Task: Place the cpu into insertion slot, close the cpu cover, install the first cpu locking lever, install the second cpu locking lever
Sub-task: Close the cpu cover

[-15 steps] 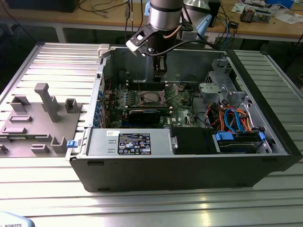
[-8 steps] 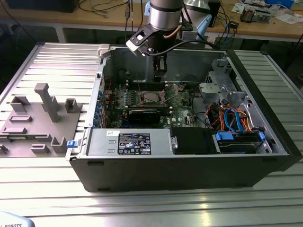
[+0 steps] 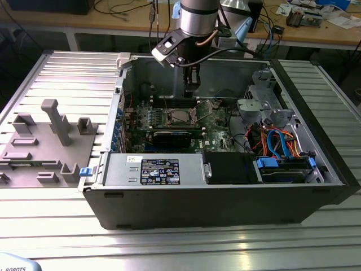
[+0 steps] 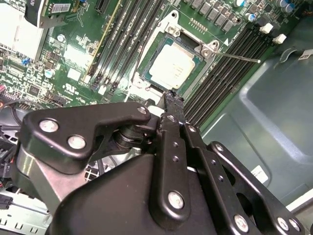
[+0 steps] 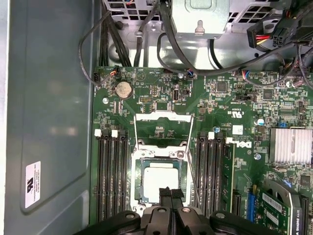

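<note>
— What sits closest?
— My gripper (image 4: 173, 98), its fingers pressed together and holding nothing, above the insertion slot's (image 5: 134, 166) near edge.
— And the cpu?
— The cpu (image 5: 159, 181) lies in that slot. The first wrist view shows the cpu cover (image 5: 161, 116) swung open beyond the slot. The exterior view shows the whole computer case (image 3: 214, 197).

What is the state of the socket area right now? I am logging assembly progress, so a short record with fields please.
cpu: lying in the insertion slot, silver top up
cpu cover: open, folded back away from the slot
end effector: shut, holding nothing, over the cpu's edge; contact cannot be told
</note>
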You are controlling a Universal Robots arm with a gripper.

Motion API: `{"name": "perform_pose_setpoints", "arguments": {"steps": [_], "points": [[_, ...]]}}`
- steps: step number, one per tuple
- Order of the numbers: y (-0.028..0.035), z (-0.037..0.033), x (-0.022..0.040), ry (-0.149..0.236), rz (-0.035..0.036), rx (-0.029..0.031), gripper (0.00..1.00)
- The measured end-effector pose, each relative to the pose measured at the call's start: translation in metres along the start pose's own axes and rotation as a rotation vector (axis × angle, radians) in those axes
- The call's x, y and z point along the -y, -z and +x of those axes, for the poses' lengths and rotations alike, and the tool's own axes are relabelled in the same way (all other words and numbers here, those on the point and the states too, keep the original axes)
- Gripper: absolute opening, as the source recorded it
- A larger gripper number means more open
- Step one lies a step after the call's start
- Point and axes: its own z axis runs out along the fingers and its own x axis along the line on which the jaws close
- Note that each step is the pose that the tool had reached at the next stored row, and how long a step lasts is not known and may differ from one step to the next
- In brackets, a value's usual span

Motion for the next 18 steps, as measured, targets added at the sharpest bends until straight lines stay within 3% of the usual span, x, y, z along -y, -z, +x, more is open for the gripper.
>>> {"name": "perform_pose_setpoints", "arguments": {"steps": [18], "points": [[0.0, -0.0002, -0.0034, 0.0, 0.0, 0.0, 0.11]]}}
